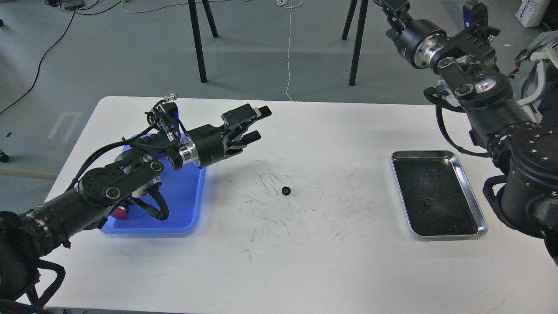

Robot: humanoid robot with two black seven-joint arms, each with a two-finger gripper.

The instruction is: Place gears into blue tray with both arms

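One small black gear [286,190] lies alone on the white table near its middle. A second gear [428,202] rests in the silver tray. The blue tray [187,205] sits at the left, partly covered by my left arm. My left gripper [257,124] is open and empty, pointing right above the table just past the tray's far right corner, some way up and left of the middle gear. My right arm is raised high at the top right. Its gripper [389,6] is cut off by the top edge, so its fingers are hidden.
The silver tray [436,153] with a dark bottom stands at the right. A red-capped push-button switch [118,212] peeks out under my left arm in the blue tray. Black stand legs [198,43] and cables are on the floor behind the table.
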